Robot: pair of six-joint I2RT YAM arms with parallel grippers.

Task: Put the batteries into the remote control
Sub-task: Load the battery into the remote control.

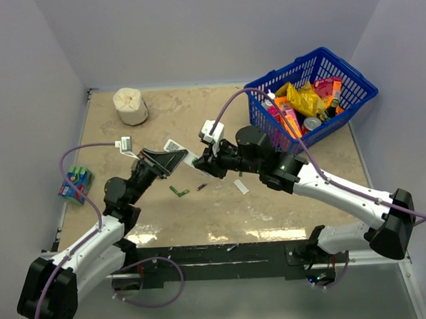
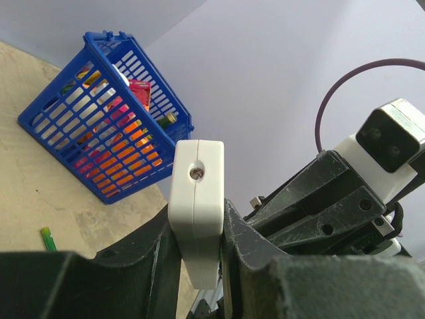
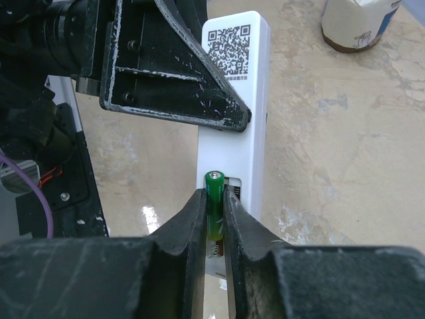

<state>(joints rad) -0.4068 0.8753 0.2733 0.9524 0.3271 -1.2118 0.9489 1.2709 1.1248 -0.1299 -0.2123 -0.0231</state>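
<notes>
My left claw [image 2: 197, 234] is clamped partway shut across the remote [image 2: 197, 179], holding it above mid-table with its long axis running rightward toward the other arm. My right claw [image 3: 214, 216], nearly closed, pinches a green battery [image 3: 214, 189] that lies along that same axis, right at the open slot in the remote's right-hand end. Far right, the blue basket [image 1: 345, 65] holds colourful packets.
</notes>
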